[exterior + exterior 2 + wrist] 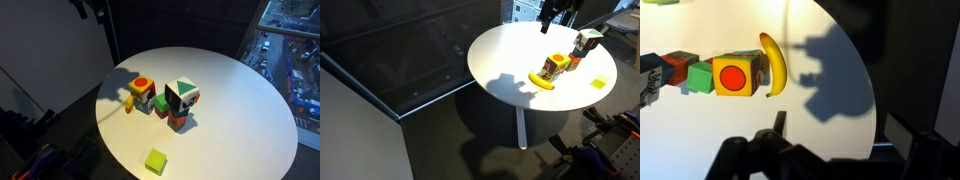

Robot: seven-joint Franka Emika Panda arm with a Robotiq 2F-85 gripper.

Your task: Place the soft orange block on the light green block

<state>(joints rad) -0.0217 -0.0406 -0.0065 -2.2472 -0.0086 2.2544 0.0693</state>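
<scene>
**Wrist view:** a banana (773, 65) lies just beside a yellow cube (737, 75) with a red disc. A green block (700, 77) and the orange block (680, 65) follow it in a row.

**Exterior views only:** the light green block (155, 161) lies alone near the table (240, 90) edge, well apart from that cluster. The gripper (553, 22) hangs above the table. Its fingers are apart.

**Setting:** a round white table on a dark floor (440, 140), with a window (290, 50) to one side.

No readable text, label or number anywhere.
</scene>
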